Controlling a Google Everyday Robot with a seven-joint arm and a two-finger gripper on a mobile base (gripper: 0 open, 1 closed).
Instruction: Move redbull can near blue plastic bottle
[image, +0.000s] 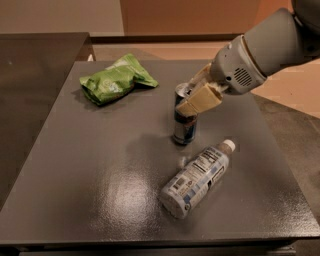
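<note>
The redbull can (184, 127), blue and silver, is upright near the middle of the grey table (85, 165), its base at or just above the surface. My gripper (191, 100) comes in from the upper right and is shut on the can's upper part, one beige finger (201, 100) in front and one behind. The blue plastic bottle (196, 177) lies on its side just in front of the can, white cap pointing to the back right, a short gap between them.
A green snack bag (116, 79) lies at the table's back left. The table's right edge (285, 165) is close to the bottle. A darker counter (35, 55) adjoins on the left.
</note>
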